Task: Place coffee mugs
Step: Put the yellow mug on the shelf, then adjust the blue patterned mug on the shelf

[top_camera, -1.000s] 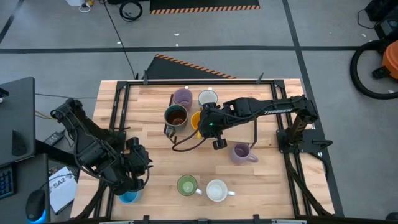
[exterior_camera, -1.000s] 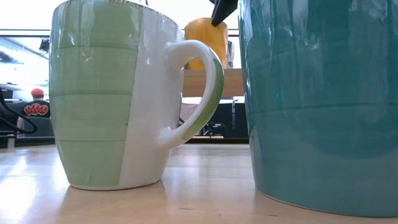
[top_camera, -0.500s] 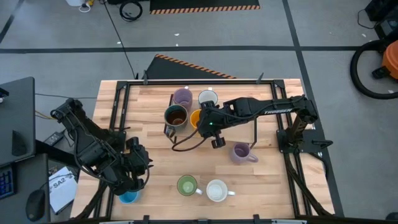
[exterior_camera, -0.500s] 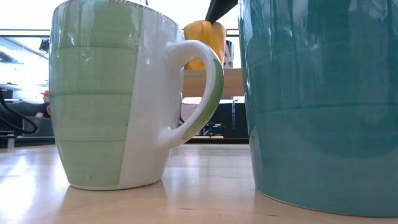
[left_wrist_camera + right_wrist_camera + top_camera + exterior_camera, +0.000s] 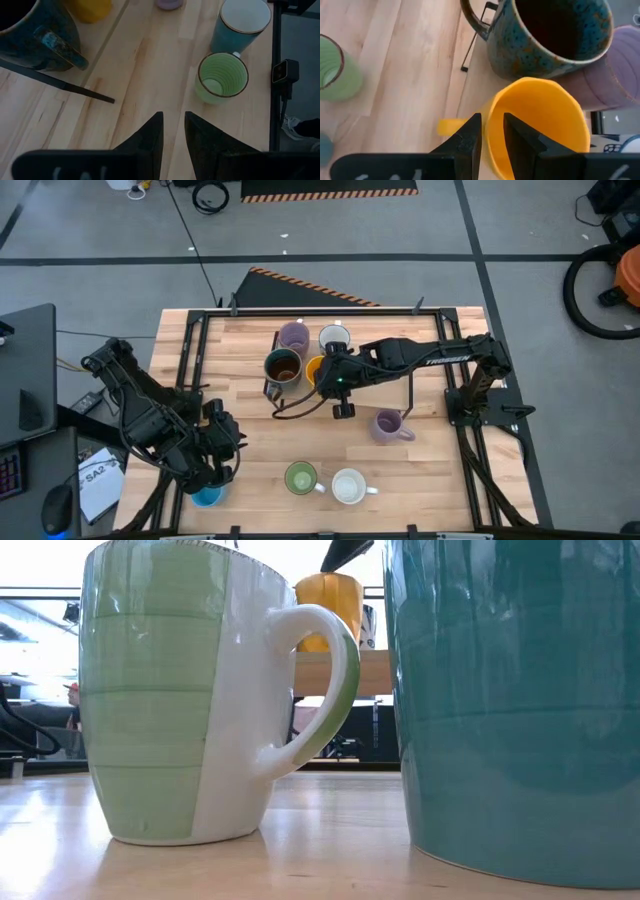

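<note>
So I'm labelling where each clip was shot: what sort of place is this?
Most likely a robotics lab or workshop, not a kitchen. The wooden table sits in a metal frame on a bare grey floor marked with hazard tape, loose cables trail across the floor, and the coffee mugs look like test props.

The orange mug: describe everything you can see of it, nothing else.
The orange mug is a glossy yellow-orange cup, apparently ceramic, with a faceted, angular rim and an open, empty-looking inside. Its handle juts out sideways as a short stub. It sits upright on a raised wooden shelf at the table's far side, close against the dark brown mug and a lavender mug. The right gripper hovers above it, fingers part open, not holding it.
</note>
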Controlling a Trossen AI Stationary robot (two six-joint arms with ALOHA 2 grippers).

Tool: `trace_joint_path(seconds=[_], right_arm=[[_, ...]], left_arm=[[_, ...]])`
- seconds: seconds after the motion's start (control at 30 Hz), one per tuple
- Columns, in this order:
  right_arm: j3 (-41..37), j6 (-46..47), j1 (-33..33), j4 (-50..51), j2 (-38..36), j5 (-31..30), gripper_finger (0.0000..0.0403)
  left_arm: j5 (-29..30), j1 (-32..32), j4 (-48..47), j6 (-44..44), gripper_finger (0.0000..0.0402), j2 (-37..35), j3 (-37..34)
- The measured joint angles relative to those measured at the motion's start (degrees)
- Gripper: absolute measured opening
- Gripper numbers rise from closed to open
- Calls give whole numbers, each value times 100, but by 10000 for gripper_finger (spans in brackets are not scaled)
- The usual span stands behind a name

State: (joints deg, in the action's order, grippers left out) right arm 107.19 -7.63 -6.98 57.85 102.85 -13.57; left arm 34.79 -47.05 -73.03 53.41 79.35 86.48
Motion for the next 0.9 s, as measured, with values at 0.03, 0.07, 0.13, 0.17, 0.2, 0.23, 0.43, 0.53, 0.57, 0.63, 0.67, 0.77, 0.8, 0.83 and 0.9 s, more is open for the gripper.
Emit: trace_joint_path(seconds=[0.03, 0.07, 0.13, 0.17, 0.2, 0.23, 0.43, 0.53, 0.57, 0.63, 0.67, 0.77, 0.8, 0.83, 0.9], right_arm=[[47, -2, -11, 27, -10, -81, 87], [111, -11, -21, 75, -21, -166, 87], [274, -117, -26, 360, -29, -392, 87], [345, -147, -26, 515, -29, -515, 87], [419, -160, -22, 603, -29, -613, 87], [500, -154, 9, 659, -29, -646, 87], [1159, 74, 309, 1375, -55, -784, 87], [1295, 312, 619, 1961, -68, -684, 87], [1292, 338, 732, 2156, -76, -582, 88], [1282, 332, 950, 2465, -78, -344, 93], [1282, 341, 1039, 2510, -84, -272, 97], [1282, 429, 1275, 2561, -165, -30, 111], [1282, 437, 1337, 2541, -204, 64, 118], [1284, 433, 1400, 2547, -231, 138, 125], [1283, 399, 1511, 2652, -235, 246, 144]], left_arm=[[0, 0, 0, 2, 84, -2, 0], [-1, 0, 2, 14, 84, -2, 0], [-2, 0, 1, 47, 84, -2, 0], [0, 0, 2, 77, 84, -2, 0], [-2, 0, 4, 117, 84, -2, 0], [-2, 0, 4, 146, 84, -2, 0], [-7, 0, 46, 186, 84, -2, 0], [-75, 0, 44, 188, 84, -2, 0], [-95, 0, 44, 186, 84, -2, 0], [-102, 0, 44, 182, 84, -2, 0], [-104, 0, 44, 186, 84, -2, 0], [-107, 0, 38, 239, 84, -2, 0], [-112, 0, 40, 275, 84, -2, 0], [-125, 0, 39, 296, 84, -2, 0], [-157, 0, 39, 302, 84, -2, 0]])
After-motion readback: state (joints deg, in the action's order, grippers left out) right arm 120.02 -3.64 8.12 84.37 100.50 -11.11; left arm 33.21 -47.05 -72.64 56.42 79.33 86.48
